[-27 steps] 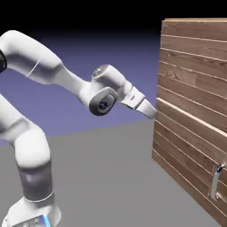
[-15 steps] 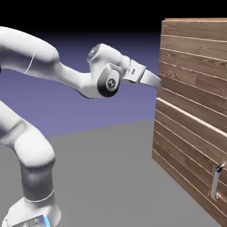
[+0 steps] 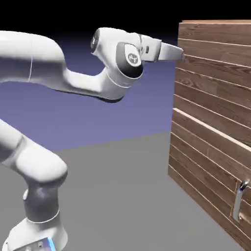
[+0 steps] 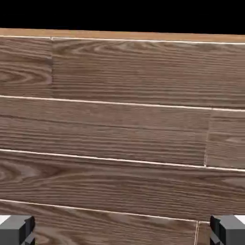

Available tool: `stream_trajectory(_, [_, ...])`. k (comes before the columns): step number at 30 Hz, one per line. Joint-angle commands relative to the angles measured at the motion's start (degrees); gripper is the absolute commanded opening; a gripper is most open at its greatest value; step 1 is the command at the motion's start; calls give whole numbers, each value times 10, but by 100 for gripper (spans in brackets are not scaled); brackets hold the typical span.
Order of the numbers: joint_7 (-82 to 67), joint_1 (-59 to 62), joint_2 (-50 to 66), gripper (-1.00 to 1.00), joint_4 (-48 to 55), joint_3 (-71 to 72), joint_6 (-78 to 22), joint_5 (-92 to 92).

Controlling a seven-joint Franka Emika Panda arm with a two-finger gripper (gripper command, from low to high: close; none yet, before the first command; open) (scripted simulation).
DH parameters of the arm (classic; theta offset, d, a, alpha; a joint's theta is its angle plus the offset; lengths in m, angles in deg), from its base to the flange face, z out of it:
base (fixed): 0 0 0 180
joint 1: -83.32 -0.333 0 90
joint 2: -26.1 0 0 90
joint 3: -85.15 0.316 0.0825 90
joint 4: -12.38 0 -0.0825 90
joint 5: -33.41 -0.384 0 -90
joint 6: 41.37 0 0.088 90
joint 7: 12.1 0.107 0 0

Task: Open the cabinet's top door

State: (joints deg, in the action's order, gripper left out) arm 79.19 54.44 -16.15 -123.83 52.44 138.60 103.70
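- Risen since the earlier frames, the gripper (image 3: 180,53) now sits level at the near left edge of the cabinet (image 3: 215,112), high up by its upper planks.
- Its jaws stand wide and released, grasping nothing; the hand view shows both fingertips (image 4: 16,228) far apart against bare wood.
- The top door (image 4: 124,124) fills the hand view, plank after plank, and looks shut; its curved handle shows in neither view.
- The lower door's straight handle (image 3: 238,200) sits far right and low, well apart.
- Judged step: still the approach, searching out the top door's handle.
- Next move calls for bringing the open jaws around that handle before closing and pulling.
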Motion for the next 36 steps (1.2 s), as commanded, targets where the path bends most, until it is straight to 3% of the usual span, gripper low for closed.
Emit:
stream_trajectory(1, [17,-10,-3,0,9,-12,2,25])
stream_trajectory(36, [623,-360,-122,0,317,-418,76,897])
